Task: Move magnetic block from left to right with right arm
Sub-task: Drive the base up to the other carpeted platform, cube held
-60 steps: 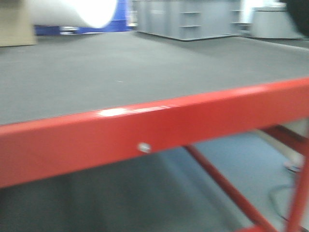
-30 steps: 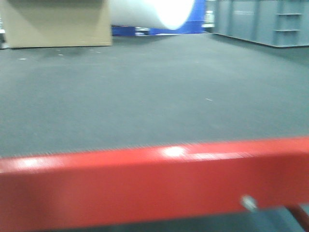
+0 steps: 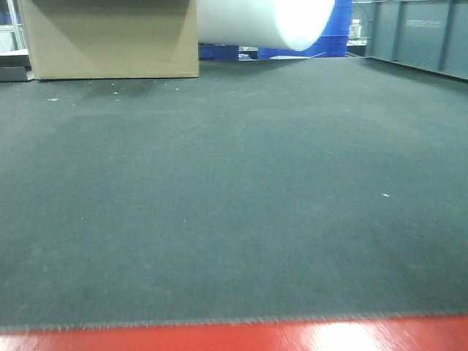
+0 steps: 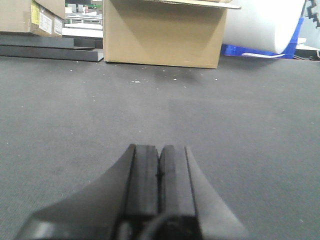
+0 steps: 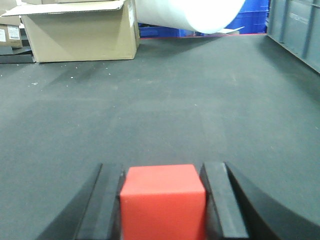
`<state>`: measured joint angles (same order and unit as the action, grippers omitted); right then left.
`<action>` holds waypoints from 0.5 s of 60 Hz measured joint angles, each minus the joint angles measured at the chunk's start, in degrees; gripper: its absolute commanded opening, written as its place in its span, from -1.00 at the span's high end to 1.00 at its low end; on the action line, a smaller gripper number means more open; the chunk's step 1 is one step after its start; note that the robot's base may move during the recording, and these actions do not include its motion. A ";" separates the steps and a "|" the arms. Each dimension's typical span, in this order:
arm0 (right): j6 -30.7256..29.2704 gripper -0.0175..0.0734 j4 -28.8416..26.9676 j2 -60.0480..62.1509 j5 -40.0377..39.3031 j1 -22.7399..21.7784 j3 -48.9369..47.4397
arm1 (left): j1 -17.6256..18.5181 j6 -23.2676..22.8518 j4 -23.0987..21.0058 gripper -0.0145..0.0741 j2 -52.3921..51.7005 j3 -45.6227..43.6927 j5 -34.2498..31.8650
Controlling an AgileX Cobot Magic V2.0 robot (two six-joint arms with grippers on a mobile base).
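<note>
R gripper pinches the block btwn its pads, over the mat, prob. mid-carry (can't tell if lifted), L gripper pressed together, empty; next: go right, set down, release.

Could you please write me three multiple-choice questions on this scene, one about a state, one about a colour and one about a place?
1. How is the left hand?
A. wide open
B. shut on a cube
C. shut, empty

2. What colour is the mat?
A. dark grey
B. yellow
C. white

3. Where is the red cube?
A. loose on the mat
B. in the left hand
C. held in the right hand

Answers: 1 C, its fingers meet with nothing between them; 2 A, every view shows it dark grey; 3 C, the right wrist view shows a finger against each side of the cube.
</note>
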<state>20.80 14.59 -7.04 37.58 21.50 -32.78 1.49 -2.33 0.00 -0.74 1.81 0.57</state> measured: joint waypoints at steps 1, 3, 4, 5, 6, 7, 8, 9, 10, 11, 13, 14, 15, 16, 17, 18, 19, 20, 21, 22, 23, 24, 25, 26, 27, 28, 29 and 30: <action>0.00 0.26 0.00 0.00 0.00 0.00 0.00 | 0.00 0.00 0.00 0.94 0.00 0.00 0.00; 0.00 0.26 0.00 0.00 0.00 0.00 0.00 | 0.00 0.00 0.00 0.94 0.00 0.00 0.00; 0.00 0.26 0.00 0.00 0.00 0.00 0.00 | 0.00 0.00 0.00 0.94 0.00 0.00 0.00; 0.00 0.26 0.00 0.00 0.00 0.00 0.00 | 0.00 0.00 0.00 0.94 0.00 0.00 0.00; 0.00 0.26 0.00 0.00 0.00 0.00 0.00 | 0.00 0.00 0.00 0.94 0.00 0.00 0.00; 0.00 0.26 0.00 0.00 0.00 0.00 0.00 | 0.00 0.00 0.00 0.94 0.00 0.00 0.00; 0.00 0.26 0.00 0.00 0.00 0.00 0.00 | 0.00 0.00 0.00 0.94 0.00 0.00 0.00; 0.00 0.26 0.00 0.00 0.00 0.00 0.00 | 0.00 0.00 0.00 0.94 0.00 0.00 0.00; 0.00 0.26 0.00 0.00 0.00 0.00 0.00 | 0.00 0.00 0.00 0.94 0.00 0.00 0.00; 0.00 0.26 0.00 0.00 0.00 0.00 0.00 | 0.00 0.00 0.00 0.94 0.00 0.00 0.00; 0.00 0.26 0.00 0.00 0.00 0.00 0.00 | 0.00 0.00 0.00 0.94 0.00 0.00 0.00; 0.00 0.26 0.00 0.00 0.00 0.00 0.00 | 0.00 0.00 0.00 0.94 0.00 0.00 0.00; 0.00 0.26 0.00 0.00 0.00 0.00 0.00 | 0.00 0.00 0.00 0.94 0.00 0.00 0.00; 0.00 0.26 0.00 0.00 0.00 0.00 0.00 | 0.00 0.00 0.00 0.94 0.00 0.00 0.00; 0.00 0.26 0.00 0.00 0.00 0.00 0.00 | 0.00 0.00 0.00 0.94 0.00 0.00 0.00; 0.00 0.26 0.00 0.00 0.00 0.00 0.00 | 0.00 0.00 0.00 0.94 0.00 0.00 0.00; 0.00 0.26 0.00 0.00 0.00 0.00 0.00 | 0.00 0.00 0.00 0.94 0.00 0.00 0.00; 0.00 0.26 0.00 0.00 0.00 0.00 0.00 | 0.00 0.00 0.00 0.94 0.00 0.00 0.00; 0.00 0.26 0.00 0.00 0.00 0.00 0.00 | 0.00 0.00 0.00 0.94 0.00 0.00 0.00; 0.00 0.26 0.00 0.00 0.00 0.00 0.00 | 0.00 0.00 0.00 0.94 0.00 0.00 0.00; 0.00 0.26 0.00 0.00 0.00 0.00 0.00 | 0.00 0.00 0.00 0.94 0.00 0.00 0.00; 0.00 0.26 0.00 0.00 0.00 0.00 0.00 | 0.00 0.00 0.00 0.94 0.00 0.00 0.00; 0.00 0.26 0.00 0.00 0.00 0.00 0.00 | 0.00 0.00 0.00 0.94 0.00 0.00 0.00; 0.00 0.26 0.00 0.00 0.00 0.00 0.00 | 0.00 0.00 0.00 0.94 0.00 0.00 0.00; 0.00 0.26 0.00 0.00 0.00 0.00 0.00 | 0.00 0.00 0.00 0.94 0.00 0.00 0.00; 0.00 0.26 0.00 0.00 0.00 0.00 0.00 | 0.00 0.00 0.00 0.94 0.00 0.00 0.00; 0.00 0.26 0.00 0.00 0.00 0.00 0.00 | 0.00 0.00 0.00 0.94 0.00 0.00 0.00; 0.00 0.26 0.00 0.00 0.00 0.00 0.00 | 0.00 0.00 0.00 0.94 0.00 0.00 0.00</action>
<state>20.80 14.59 -7.04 37.58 21.50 -32.78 1.49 -2.33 0.00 -0.74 1.81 0.57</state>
